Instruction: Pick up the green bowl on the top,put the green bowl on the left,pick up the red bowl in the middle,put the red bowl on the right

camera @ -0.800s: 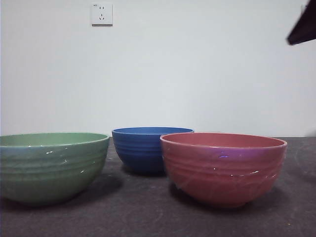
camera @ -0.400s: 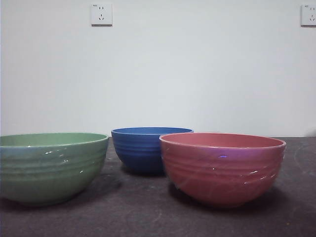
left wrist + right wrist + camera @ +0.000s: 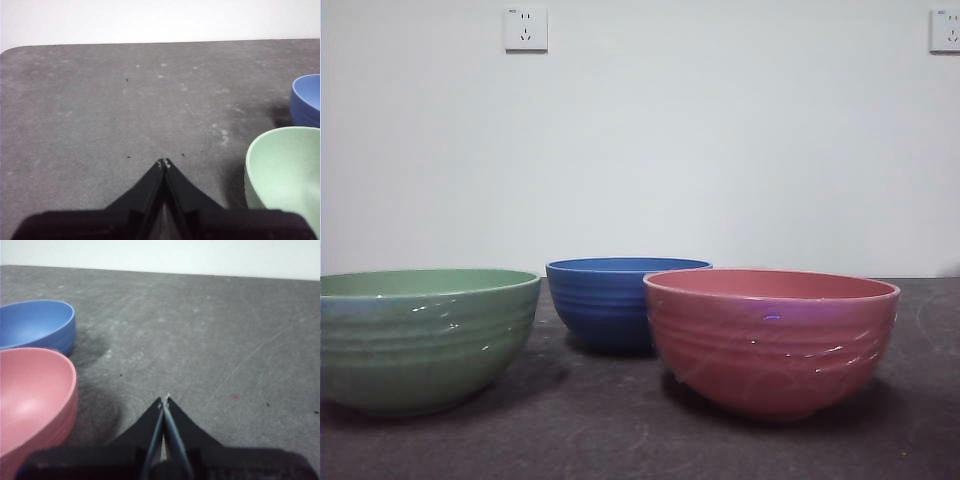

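The green bowl stands on the table at the left in the front view, and the left wrist view shows its pale inside. At the right stands the red bowl, whose pink inside shows in the right wrist view. My left gripper is shut and empty, hanging over bare table beside the green bowl. My right gripper is shut and empty too, beside the red bowl. Neither arm shows in the front view.
A blue ribbed bowl stands between and behind the other two, also seen as the blue bowl and the blue bowl in the wrist views. The dark grey table meets a white wall with sockets.
The black arm tip at the top right corner of the front view has left the picture, uncovering a wall socket. The bowls have not moved.
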